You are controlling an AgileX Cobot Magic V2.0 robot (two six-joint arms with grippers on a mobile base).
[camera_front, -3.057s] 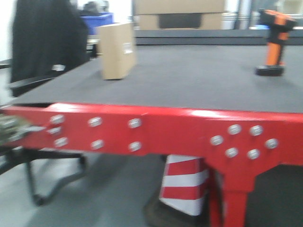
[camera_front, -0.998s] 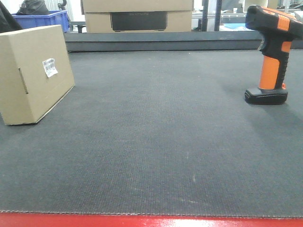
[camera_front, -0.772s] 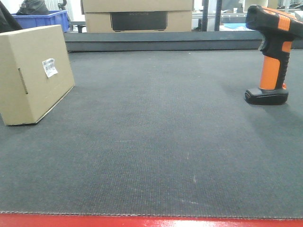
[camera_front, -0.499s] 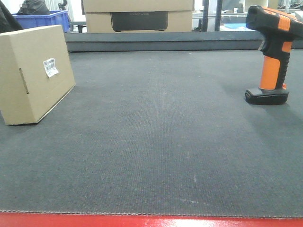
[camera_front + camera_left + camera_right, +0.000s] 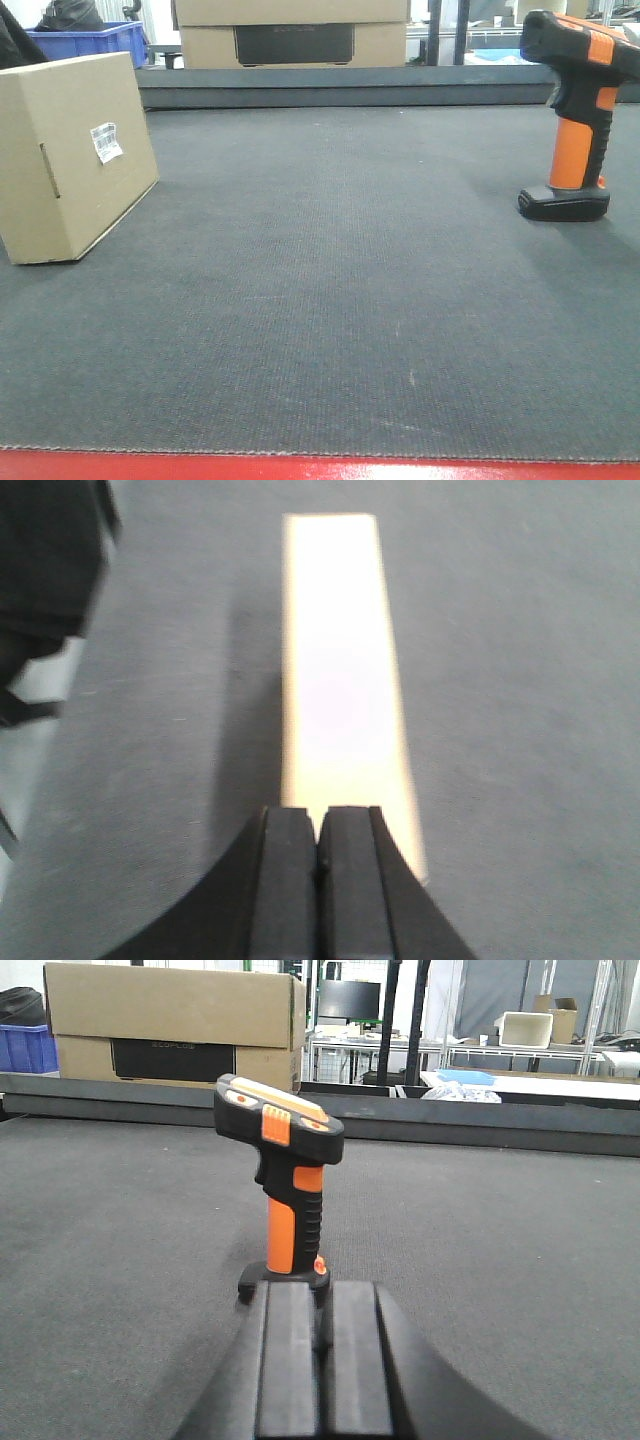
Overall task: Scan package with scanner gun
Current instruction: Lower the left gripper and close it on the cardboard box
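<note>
Well apart on the dark grey desk [image 5: 330, 300]: package [image 5: 75, 150] at left, scanner gun [image 5: 572, 110] upright at right. Behind, tan boxes [image 5: 290, 12] and a blue bin [image 5: 85, 40]. Closed tight and empty: left pincer [image 5: 318, 825], right pincer [image 5: 322, 1300].

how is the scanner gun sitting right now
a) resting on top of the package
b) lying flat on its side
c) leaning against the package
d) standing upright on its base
d: the scanner gun stands upright on its flat black base on the dark table mat, well apart from the package, with bare mat between them.
</note>
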